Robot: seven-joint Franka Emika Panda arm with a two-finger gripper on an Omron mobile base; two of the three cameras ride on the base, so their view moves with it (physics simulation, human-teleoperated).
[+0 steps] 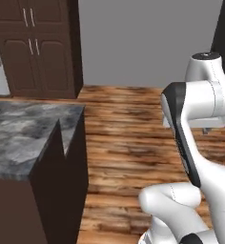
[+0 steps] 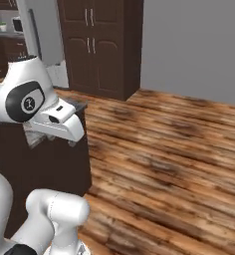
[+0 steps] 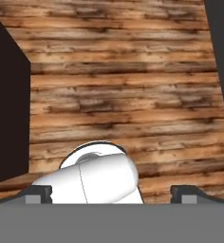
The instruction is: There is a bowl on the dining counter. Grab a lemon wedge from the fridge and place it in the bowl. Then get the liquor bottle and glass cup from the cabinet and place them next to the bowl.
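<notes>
The dining counter with its grey marbled top and dark brown front fills the left of the left base view; its end corner peeks out behind my arm in the right base view. The pale silver-grey fridge stands far back on the left there, its dark bar handle upright. In the hand view my gripper is open with nothing held, looking down at the wood floor, and the counter's dark side is at the left. The bowl, lemon wedge, liquor bottle and glass cup are out of view.
A tall dark brown cupboard with several panelled doors stands against the far wall beside the fridge. Wood plank floor stretches from the counter's end to the grey wall.
</notes>
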